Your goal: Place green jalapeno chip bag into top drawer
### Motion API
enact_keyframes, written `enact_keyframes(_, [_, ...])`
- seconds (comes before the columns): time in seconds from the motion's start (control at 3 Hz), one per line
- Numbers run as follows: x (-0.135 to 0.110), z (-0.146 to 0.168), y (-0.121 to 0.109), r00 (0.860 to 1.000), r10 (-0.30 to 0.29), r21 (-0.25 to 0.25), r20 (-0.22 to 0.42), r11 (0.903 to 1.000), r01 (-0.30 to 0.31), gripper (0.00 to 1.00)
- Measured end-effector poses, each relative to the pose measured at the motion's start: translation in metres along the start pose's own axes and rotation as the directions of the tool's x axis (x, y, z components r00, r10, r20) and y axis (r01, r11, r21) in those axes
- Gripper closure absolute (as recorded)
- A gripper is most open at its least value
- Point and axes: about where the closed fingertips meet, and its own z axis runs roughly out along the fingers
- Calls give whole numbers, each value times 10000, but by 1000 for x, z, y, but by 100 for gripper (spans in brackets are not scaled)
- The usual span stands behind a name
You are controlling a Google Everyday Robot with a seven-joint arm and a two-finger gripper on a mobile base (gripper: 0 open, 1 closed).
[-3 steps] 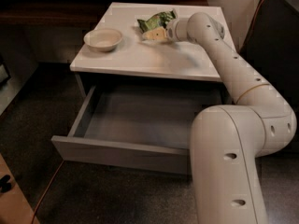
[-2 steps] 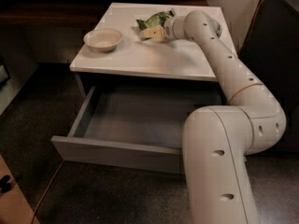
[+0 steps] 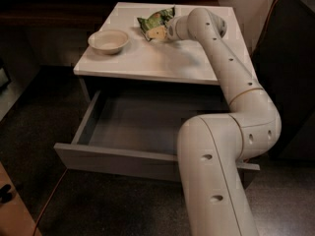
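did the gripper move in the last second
Yes, slightly: the gripper has shifted left over the white cabinet top, toward the beige bowl, and is at the green jalapeno chip bag.

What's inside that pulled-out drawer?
Only its bare grey floor shows in the drawer; the arm hides the part behind it. The end effector is up on the tabletop at the chip bag.

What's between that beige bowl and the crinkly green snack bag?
Only bare white cabinet top, seen in the camera view, between round beige bowl and glossy green chip bag; the claw is at the bag.
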Motion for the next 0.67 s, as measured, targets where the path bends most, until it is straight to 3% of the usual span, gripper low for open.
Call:
enact_keyframes(0.33, [6,1,-2,9991,169,117,-394,9998,-164,47])
enact_keyframes(0.67, [4,-10,-11,9988,302,241,-397,9993,-293,71])
